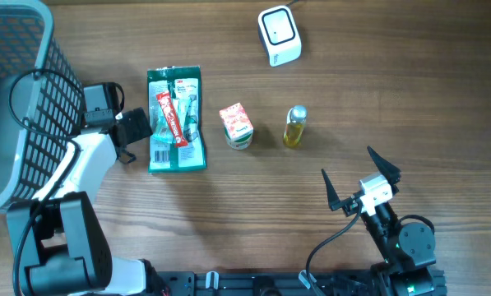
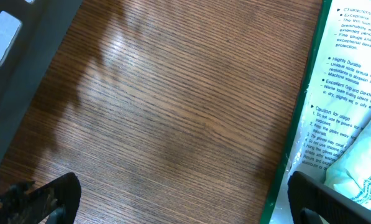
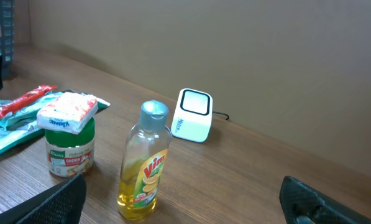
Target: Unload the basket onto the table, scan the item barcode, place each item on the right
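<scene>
From overhead, the scanner [image 1: 279, 34] is seen at the counter's [image 1: 229, 222] far side, its window apparently turned towards the goods so that a barcode can be shown to it. Three items are laid in a row: a green glove pack [image 1: 176, 120], a stock jar [image 1: 238, 126] and a detergent bottle [image 1: 294, 126]. Nothing is seen in the mesh basket [image 1: 15, 99]. The left jaws are spread wide just beside the pack, probably the item meant.

In the left wrist view nothing is gripped; only the pack's printed edge is shown, no barcode.

In the right wrist view the right jaws are likewise wide and empty. The bottle stands upright with yellow liquid inside, and a sachet [image 3: 67, 112] lies on the jar.
</scene>
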Motion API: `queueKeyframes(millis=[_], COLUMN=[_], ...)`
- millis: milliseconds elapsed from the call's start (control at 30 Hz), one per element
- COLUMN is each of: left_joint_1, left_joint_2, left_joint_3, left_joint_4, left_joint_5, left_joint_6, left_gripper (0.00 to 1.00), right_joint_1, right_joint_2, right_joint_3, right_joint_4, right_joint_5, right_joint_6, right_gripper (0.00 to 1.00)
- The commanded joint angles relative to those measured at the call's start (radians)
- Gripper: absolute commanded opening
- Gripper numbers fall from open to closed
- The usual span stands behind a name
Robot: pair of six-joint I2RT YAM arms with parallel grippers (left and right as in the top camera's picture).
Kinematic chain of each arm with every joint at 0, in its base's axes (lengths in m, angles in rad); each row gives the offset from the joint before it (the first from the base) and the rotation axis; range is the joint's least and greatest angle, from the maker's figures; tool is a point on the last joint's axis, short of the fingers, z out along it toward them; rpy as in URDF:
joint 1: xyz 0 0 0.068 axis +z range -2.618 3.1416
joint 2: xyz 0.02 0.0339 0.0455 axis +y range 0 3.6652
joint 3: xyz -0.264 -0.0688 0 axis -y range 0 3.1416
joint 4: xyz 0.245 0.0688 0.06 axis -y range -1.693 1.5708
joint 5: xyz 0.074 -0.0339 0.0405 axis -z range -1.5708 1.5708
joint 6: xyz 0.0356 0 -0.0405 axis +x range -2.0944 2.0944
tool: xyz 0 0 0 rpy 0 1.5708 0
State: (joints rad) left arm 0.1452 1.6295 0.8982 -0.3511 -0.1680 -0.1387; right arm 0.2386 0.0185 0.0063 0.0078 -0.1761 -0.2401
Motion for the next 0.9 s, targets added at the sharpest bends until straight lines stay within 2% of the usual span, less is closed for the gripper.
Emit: queueKeyframes(millis=[0,100,200,267,300,400,600,633,667,733,867], left_joint_1=[0.003,0.003,0.003,0.003,0.003,0.003,0.004,0.004,0.004,0.007,0.062], left_joint_2=[-0.018,-0.018,-0.018,-0.031,-0.069,-0.238,-0.581,-0.596,-0.597,-0.573,-0.470], left_joint_3=[-0.002,-0.002,-0.002,0.002,0.022,0.065,0.065,0.065,0.065,0.065,0.065], left_joint_4=[0.000,0.011,0.100,0.098,0.079,0.035,0.062,0.068,0.072,0.070,0.038], left_joint_5=[-0.016,-0.010,0.033,0.149,0.207,0.209,0.183,0.155,0.132,0.079,0.076], left_joint_6=[0.004,0.003,0.002,0.002,0.002,0.001,0.017,0.069,0.134,0.161,0.161], left_gripper=[1.00,1.00,1.00,1.00,1.00,1.00,1.00,0.84,0.53,0.24,0.20], right_joint_1=[-0.004,-0.004,-0.004,-0.004,-0.004,-0.004,-0.004,-0.004,-0.004,-0.004,-0.004], right_joint_2=[-0.004,-0.004,-0.004,-0.004,-0.004,-0.004,-0.004,-0.004,-0.004,-0.004,-0.004], right_joint_3=[-0.001,-0.001,-0.001,-0.001,-0.001,-0.001,-0.001,-0.001,-0.001,-0.001,-0.001], right_joint_4=[0.005,0.006,0.005,0.005,0.006,0.005,0.005,0.006,0.005,0.005,0.006], right_joint_5=[-0.005,-0.005,-0.005,-0.005,-0.005,-0.005,-0.005,-0.005,-0.005,-0.005,-0.005], right_joint_6=[0.004,0.004,0.004,0.005,0.005,0.004,0.005,0.005,0.005,0.004,0.005], right_gripper=[1.00,1.00,1.00,1.00,1.00,1.00,1.00,1.00,1.00,1.00,1.00])
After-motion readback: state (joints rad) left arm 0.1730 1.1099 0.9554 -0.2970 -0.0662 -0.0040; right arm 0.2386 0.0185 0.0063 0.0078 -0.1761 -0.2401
